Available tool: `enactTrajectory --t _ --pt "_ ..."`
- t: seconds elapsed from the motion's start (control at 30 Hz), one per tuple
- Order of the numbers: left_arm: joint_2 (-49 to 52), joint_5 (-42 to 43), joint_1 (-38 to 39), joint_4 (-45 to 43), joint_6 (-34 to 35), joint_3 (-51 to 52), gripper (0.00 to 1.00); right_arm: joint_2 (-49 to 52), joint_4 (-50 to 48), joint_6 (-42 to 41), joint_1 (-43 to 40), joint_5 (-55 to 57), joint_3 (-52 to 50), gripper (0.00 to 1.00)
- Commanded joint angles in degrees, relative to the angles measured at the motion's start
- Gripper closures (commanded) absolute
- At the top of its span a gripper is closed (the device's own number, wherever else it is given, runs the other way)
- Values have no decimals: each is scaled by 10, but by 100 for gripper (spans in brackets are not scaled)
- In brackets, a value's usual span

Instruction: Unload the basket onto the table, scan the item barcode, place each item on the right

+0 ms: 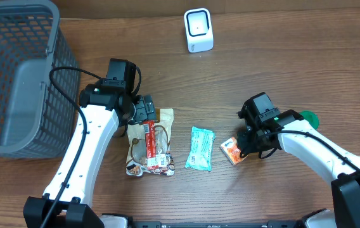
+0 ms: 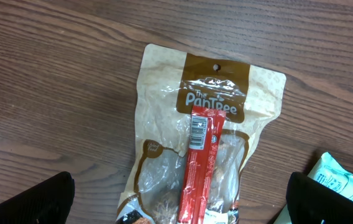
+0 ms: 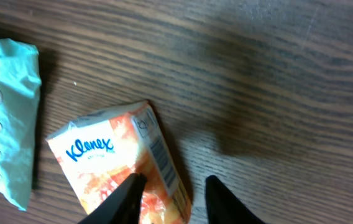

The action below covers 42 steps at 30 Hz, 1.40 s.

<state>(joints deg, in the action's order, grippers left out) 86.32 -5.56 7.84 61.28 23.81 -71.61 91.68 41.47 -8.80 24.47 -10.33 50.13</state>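
Note:
A small orange-and-white Kleenex tissue pack [image 3: 111, 158] lies on the wooden table, its barcode [image 3: 162, 160] along the right edge. My right gripper [image 3: 173, 194] is low over it and closing. One finger [image 3: 123, 199] is over the pack's face and the other is over bare wood to its right, so the barcode edge lies between them. In the overhead view this pack [image 1: 230, 151] sits just left of the right gripper [image 1: 246, 142]. The white scanner [image 1: 199, 30] stands at the back. My left gripper [image 2: 183, 202] hangs wide open above a snack bag [image 2: 164, 143] with a red stick pack [image 2: 201, 165] on it.
A teal wipes packet [image 1: 200, 148] lies between the snack bag [image 1: 148, 149] and the tissue pack. A grey mesh basket [image 1: 15, 76] fills the left side. A green object [image 1: 308, 117] peeks out behind the right arm.

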Motion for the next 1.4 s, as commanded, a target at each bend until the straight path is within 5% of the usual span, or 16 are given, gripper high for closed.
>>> enactTrajectory --t 0.0,0.57,0.73,0.93,1.13,1.37 --pt "2 3 1 0 6 -8 0 -2 -5 3 0 -21 -3 68" --pt "2 3 1 0 6 -8 0 -2 -62 3 0 -43 -55 71" --pt "2 2 1 0 6 -8 0 -2 -62 3 0 -43 -55 96" --pt "2 3 1 0 6 -8 0 -5 -5 0 -3 -26 8 96" --pt "2 3 1 0 6 -8 0 -5 48 -45 16 101 67 96" --pt "2 3 1 0 6 -8 0 -5 103 -158 97 391 68 96"
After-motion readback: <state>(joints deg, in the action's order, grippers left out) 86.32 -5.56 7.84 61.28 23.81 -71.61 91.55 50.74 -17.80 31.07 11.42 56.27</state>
